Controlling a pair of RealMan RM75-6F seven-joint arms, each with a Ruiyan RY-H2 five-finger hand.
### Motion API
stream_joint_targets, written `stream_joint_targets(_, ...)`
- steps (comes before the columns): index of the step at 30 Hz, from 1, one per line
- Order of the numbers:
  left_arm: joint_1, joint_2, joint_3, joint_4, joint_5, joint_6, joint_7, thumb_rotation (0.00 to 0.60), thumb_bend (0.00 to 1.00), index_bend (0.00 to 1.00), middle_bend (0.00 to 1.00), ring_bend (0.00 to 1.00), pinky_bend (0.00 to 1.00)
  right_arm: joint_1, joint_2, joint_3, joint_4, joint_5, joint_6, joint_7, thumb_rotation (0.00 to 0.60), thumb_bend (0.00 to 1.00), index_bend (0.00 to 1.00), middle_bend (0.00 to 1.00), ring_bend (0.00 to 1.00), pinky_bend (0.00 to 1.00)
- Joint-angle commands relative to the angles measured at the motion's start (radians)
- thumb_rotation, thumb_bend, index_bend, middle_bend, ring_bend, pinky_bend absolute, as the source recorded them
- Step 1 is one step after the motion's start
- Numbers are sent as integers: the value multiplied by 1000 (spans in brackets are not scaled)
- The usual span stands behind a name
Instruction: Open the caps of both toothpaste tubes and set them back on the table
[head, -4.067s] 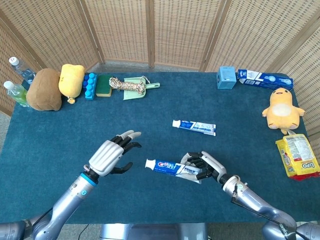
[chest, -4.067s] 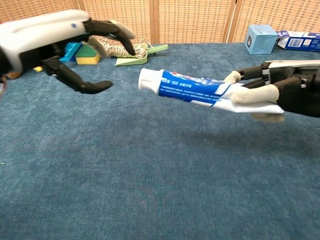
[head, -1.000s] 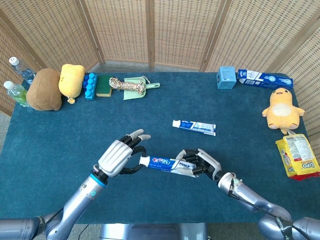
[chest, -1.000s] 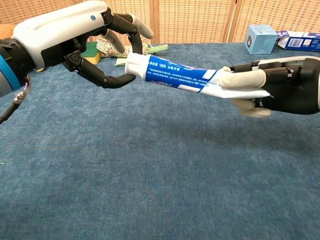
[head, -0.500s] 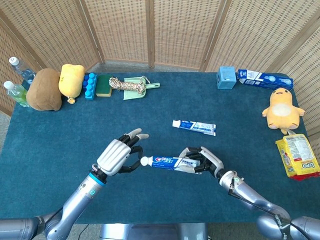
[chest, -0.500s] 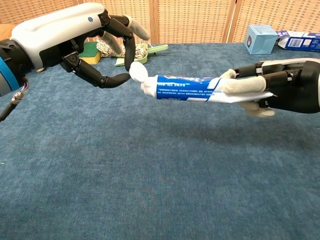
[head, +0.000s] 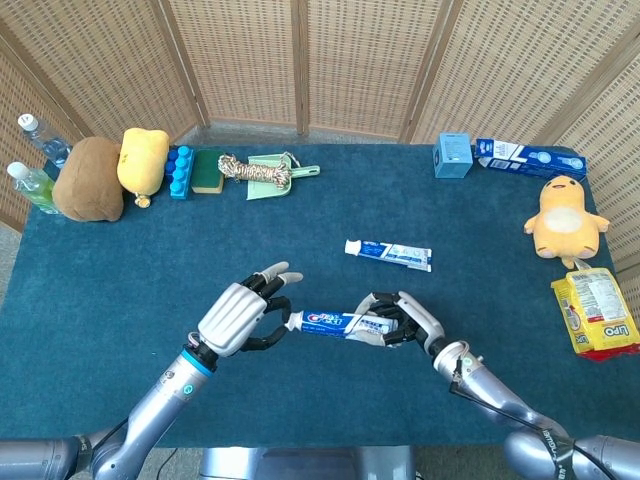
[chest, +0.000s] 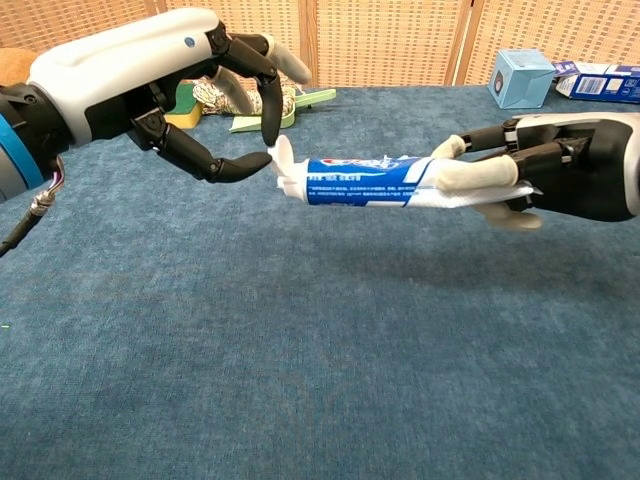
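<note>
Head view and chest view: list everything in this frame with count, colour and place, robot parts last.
held tube: 1, blue-white, in the air between both hands, flip cap up
second tube: 1, blue-white, table centre
table: 1, dark blue cloth
bottles: 2, clear and green, far left
brown plush: 1, far left
yellow plush: 1, beside the brown one
blue block: 1, back left
sponge: 1, green-yellow, back left
rope: 1, beige, back left
dustpan: 1, green, back left
box: 1, light blue, back right
carton: 1, blue-white, back right
duck plush: 1, yellow, right
packet: 1, yellow-red, right edge
left robot hand: fingertips at the cap
right robot hand: holds the tube's tail
</note>
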Motion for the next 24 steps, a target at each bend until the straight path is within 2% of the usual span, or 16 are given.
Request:
stream_joint_targets(1, 3, 7, 0, -6, 2, 4, -2, 600, 336, 472, 186, 103, 270, -2, -6, 2, -14, 21, 13, -33, 600, 641, 891, 744, 759, 870)
stream_joint_targets(7, 66, 103, 22, -49, 49, 83, -48, 600, 336, 350, 168, 91, 271, -22, -4, -2, 7, 34, 22, -61, 600, 640, 891, 743, 759, 870)
stream_joint_targets(17, 197, 274, 83, -73, 96, 210, -123, 600, 336, 322, 156, 82, 249, -40, -43, -37, 67, 24, 14, -137, 600, 619, 876, 727, 717, 831)
stream_joint_targets(20, 227, 317, 90, -75, 88, 232, -139, 600, 335, 320, 152, 77, 243, -46, -50, -48, 80, 8, 10, -151, 600, 607, 838, 695, 667, 768)
stream_joint_targets(24, 260, 360, 92, -78, 73, 254, -167, 600, 335, 314, 145, 71, 245, -56, -53, -59, 93, -42, 2, -147, 600, 586, 695, 579, 538, 534)
